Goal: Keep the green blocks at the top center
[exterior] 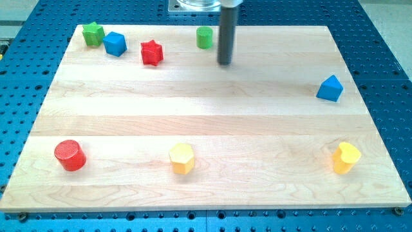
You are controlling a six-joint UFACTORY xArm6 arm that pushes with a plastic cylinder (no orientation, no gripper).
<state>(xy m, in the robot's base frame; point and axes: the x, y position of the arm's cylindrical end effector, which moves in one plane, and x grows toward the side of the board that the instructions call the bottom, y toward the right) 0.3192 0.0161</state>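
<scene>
Starting at the view's left: red cylinder (pixel 69 155) low on the tabletop (pixel 193 109). Green star (pixel 93 33) top left, blue cube (pixel 115 44) just beside it, red star (pixel 152 53) near. Yellow hexagon (pixel 181 158) low centre. Green cylinder (pixel 205 37) top centre, my tip (pixel 224 63) near its right, apart. Blue prism (pixel 329 88) and yellow block (pixel 346 157) right. No hand fitted.

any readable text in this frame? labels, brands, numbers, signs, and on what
None. No text, label, brand, number or sign shows on the wooden board, the blue perforated table, my tip, or any block: green star, green cylinder, blue cube, red star, blue triangular block, red cylinder, yellow hexagon, yellow heart-like block.
</scene>
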